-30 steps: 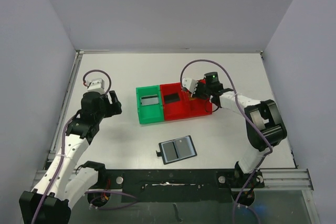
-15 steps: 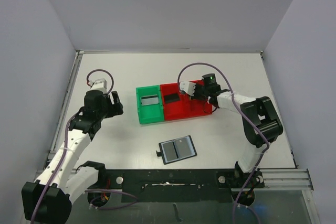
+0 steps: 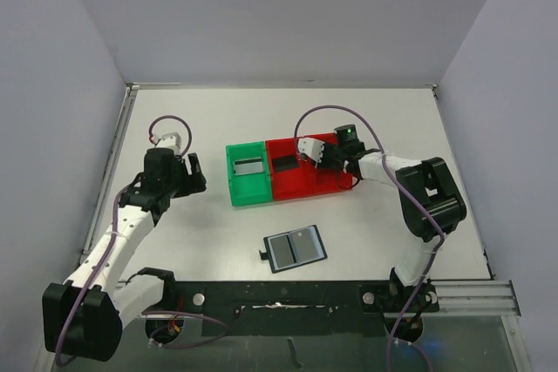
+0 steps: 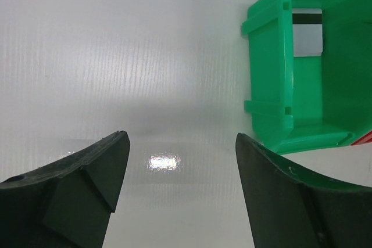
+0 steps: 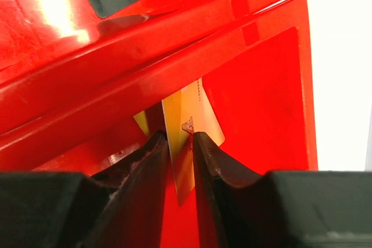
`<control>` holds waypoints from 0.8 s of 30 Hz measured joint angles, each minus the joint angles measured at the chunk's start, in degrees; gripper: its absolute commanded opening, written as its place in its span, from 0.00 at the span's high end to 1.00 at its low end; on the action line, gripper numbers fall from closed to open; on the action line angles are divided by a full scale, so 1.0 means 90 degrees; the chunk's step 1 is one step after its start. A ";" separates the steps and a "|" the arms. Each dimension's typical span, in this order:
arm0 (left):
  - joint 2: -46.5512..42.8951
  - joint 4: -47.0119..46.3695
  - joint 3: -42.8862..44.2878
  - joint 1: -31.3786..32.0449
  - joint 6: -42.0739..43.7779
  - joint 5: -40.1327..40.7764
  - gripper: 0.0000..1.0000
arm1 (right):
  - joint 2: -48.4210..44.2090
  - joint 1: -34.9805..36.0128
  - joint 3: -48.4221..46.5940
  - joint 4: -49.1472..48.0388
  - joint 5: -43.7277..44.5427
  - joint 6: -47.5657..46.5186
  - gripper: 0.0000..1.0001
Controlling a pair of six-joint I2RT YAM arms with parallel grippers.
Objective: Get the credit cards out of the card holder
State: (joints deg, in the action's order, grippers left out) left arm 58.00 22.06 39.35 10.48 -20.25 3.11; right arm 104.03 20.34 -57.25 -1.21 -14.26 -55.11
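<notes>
The card holder (image 3: 296, 248) lies open and flat at the near middle of the table, its blue-grey pockets up. A tan-gold credit card (image 5: 189, 137) stands on edge inside the red bin (image 5: 261, 85), between the fingers of my right gripper (image 5: 180, 143), whose jaws are slightly parted around it. A black card (image 3: 285, 164) lies in the red bin's left compartment. A greyish card (image 4: 306, 33) rests in the green bin (image 4: 267, 74). My left gripper (image 4: 182, 149) hangs open and holds nothing, left of the green bin.
The green bin (image 3: 248, 191) and red bin (image 3: 305, 185) stand side by side at mid-table. Bare white table surrounds the left gripper (image 3: 193, 173). Grey walls close in the table at the back and on both sides.
The right gripper's jaws have parted slightly around the tan-gold card over the red bin. The left arm has sunk a little lower over the table.
</notes>
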 measured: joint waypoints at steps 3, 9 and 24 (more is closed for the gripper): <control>0.0160 0.0027 0.0000 -0.0049 0.0000 -0.0117 0.27 | 0.0000 -0.0005 -0.0010 0.0126 -0.0039 -0.0010 0.69; 0.0228 0.0056 0.0000 -0.0053 0.0000 -0.0267 0.27 | 0.0000 -0.0051 -0.0034 0.0214 -0.0141 0.0015 0.60; 0.0308 0.0058 0.0002 -0.0136 0.0000 -0.0478 0.27 | 0.0192 -0.0097 -0.0299 0.0233 -0.0134 0.0070 0.53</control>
State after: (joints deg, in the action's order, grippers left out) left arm 60.77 22.59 39.38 9.26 -20.25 -1.19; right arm 105.75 19.46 -59.94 0.89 -15.46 -54.48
